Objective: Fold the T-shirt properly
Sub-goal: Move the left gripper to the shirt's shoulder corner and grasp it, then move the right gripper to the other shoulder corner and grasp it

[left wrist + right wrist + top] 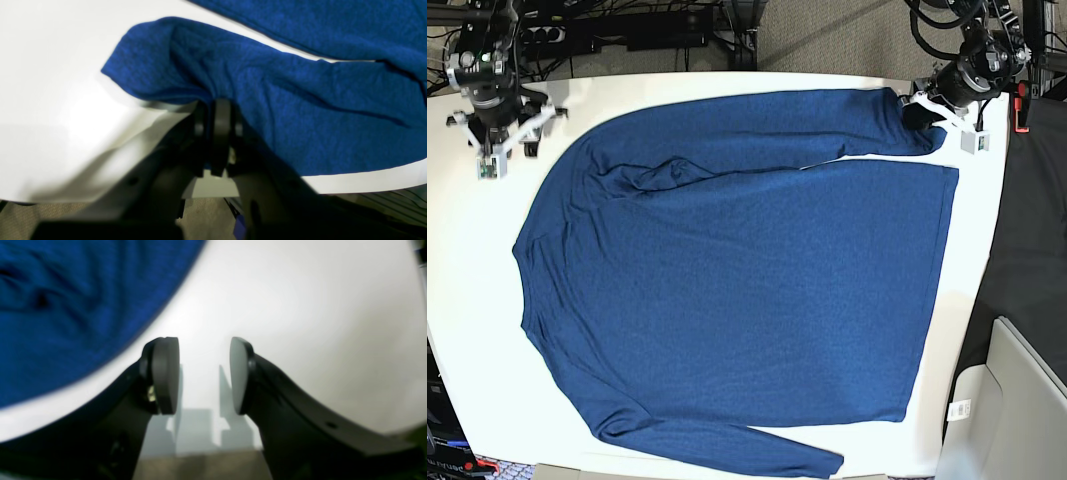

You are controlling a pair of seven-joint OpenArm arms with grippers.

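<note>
Black gripper fingers [218, 116] fill the lower middle of the left wrist view, pressed together and clenched on the sleeve end of the T-shirt [283, 110], whose blue knit bunches up and over them. In the base view that left gripper [924, 110] sits at the upper right of the frame, right at the cuff of the sleeve lying along the shirt's upper edge. Spread nearly flat, the T-shirt [747, 290] covers most of the white table [472, 300], its other sleeve running along the bottom of the frame. At the upper left of the base view the right gripper [495, 140] hangs over bare table just beside the shirt's shoulder; the right wrist view shows its two round pads [165, 375] apart with only white surface between them, released and grasping nothing.
</note>
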